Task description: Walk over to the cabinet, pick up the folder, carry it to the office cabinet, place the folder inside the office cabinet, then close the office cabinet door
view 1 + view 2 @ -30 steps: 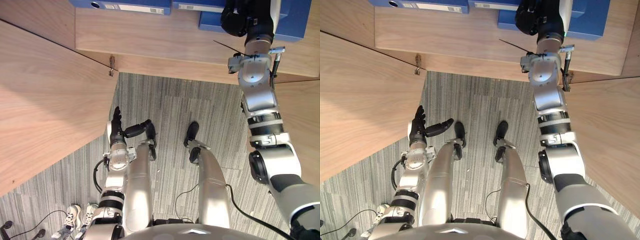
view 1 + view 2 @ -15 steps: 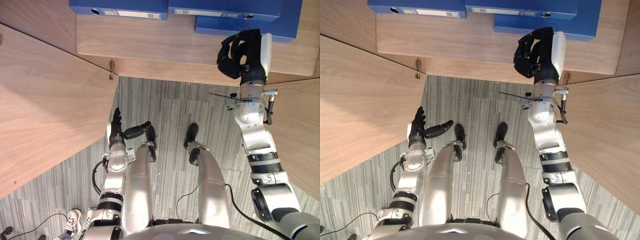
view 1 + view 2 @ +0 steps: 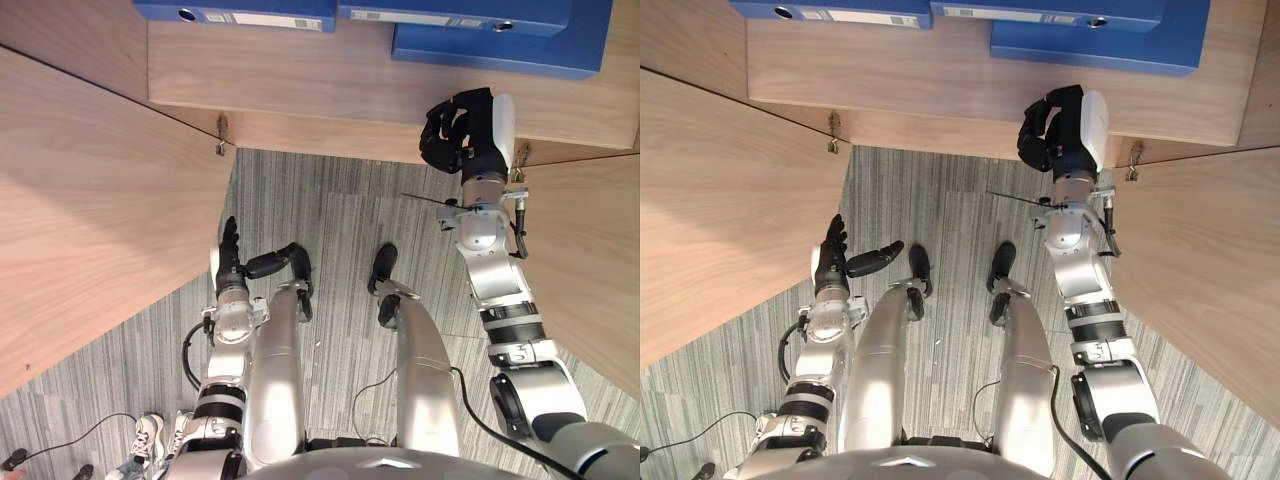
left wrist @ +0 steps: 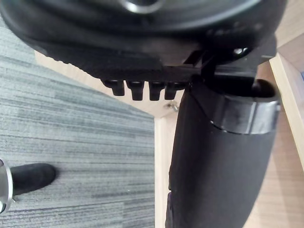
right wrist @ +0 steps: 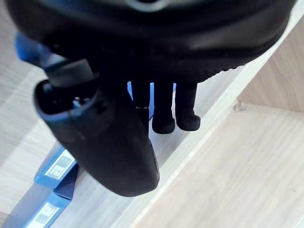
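Dark right hand (image 3: 465, 130) raised, curled empty, near blue folder (image 3: 500, 45), left hand (image 3: 231, 256) low

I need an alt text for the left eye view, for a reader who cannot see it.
The robot's right hand, fingers curled and empty, is raised at the front edge of a wooden cabinet shelf that holds blue folders. The left hand hangs low with straight fingers over grey carpet; cabinet doors stand open on both sides.
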Tool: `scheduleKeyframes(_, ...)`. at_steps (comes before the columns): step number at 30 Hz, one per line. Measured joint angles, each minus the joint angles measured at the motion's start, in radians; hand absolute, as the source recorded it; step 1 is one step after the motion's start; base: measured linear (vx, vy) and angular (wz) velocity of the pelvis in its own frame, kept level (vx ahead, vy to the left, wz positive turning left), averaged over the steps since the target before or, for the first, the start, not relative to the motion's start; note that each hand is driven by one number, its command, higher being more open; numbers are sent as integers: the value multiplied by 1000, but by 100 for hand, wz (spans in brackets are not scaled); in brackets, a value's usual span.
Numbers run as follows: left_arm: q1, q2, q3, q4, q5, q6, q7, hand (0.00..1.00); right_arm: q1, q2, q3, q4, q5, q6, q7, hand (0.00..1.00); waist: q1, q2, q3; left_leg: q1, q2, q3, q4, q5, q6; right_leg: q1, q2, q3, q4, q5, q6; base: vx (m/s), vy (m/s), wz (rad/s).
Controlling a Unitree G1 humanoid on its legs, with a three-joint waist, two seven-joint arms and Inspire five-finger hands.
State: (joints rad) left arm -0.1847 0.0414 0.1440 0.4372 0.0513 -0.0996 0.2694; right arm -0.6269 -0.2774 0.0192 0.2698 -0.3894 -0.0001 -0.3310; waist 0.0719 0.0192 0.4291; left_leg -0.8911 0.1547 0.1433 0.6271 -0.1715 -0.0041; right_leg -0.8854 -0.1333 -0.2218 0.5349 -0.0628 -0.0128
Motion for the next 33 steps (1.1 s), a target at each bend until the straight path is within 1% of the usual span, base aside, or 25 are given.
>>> scheduleKeyframes(7,5,0,2,20,-2,-4,8,100,-108,-2,-3,72,81,19,-7,0,2,0,0,-14,-4,-6,0,0,0,-10,-3,-3,1,0,0,-3,0,1)
scheduleKeyframes(10,77,-6,-10,2,0,-9,9,100,-121,-21,-37,72,122,20,-25,0,7,1,3,-32,-8,-17,-1,1,2,-20,-8,-17,1,-1,0,-1,1,10)
scheduleKeyframes(12,120,-7,-14,-3,0,-9,10,100,-123,-52,-51,73,157,20,-40,0,18,1,4,-31,-15,-17,-8,4,3,-21,-15,-18,2,-2,1,12,9,9)
scheduleKeyframes(14,137,-7,-14,-3,0,-9,12,100,-128,-66,-77,74,162,20,-47,0,25,1,4,-30,-22,-17,-13,7,5,-21,-21,-19,3,-3,2,9,14,10)
scheduleKeyframes(16,138,-6,-14,-4,0,-10,15,100,-139,-84,-86,83,198,20,-58,0,28,1,4,-30,-28,-20,-17,11,6,-21,-27,-23,5,-3,3,-7,9,11)
scheduleKeyframes(18,138,-7,-17,-15,0,-10,15,100,-161,-90,-91,99,203,20,-65,0,24,1,4,-29,-38,-22,-28,19,8,-21,-37,-27,5,-3,3,-26,5,15)
scheduleKeyframes(19,138,-7,-20,-26,0,-16,15,100,-172,-91,-99,101,236,20,-67,0,24,1,4,-30,-42,-23,-32,24,9,-21,-41,-30,4,-3,4,-24,1,12)
scheduleKeyframes(21,138,-7,-20,-34,0,-27,16,100,-202,-91,-110,113,279,20,-70,0,26,1,4,-32,-43,-23,-32,25,9,-21,-43,-33,4,-2,4,-25,-2,7)
scheduleKeyframes(25,138,-10,-20,-35,0,-29,26,100,-241,-92,-117,127,350,21,-79,0,25,1,4,-34,-44,-23,-31,25,9,-20,-44,-35,1,-1,6,0,0,0)
scheduleKeyframes(30,138,-13,-20,-36,0,-29,29,100,-250,-92,-117,136,356,21,-80,0,24,2,5,-34,-43,-23,-30,25,9,-20,-44,-35,0,0,7,0,0,0)
scheduleKeyframes(33,138,-15,-20,-36,0,-29,29,100,-264,-92,-117,144,392,23,-80,0,22,3,5,-35,-43,-22,-31,26,9,-19,-43,-34,-4,4,9,0,0,0)
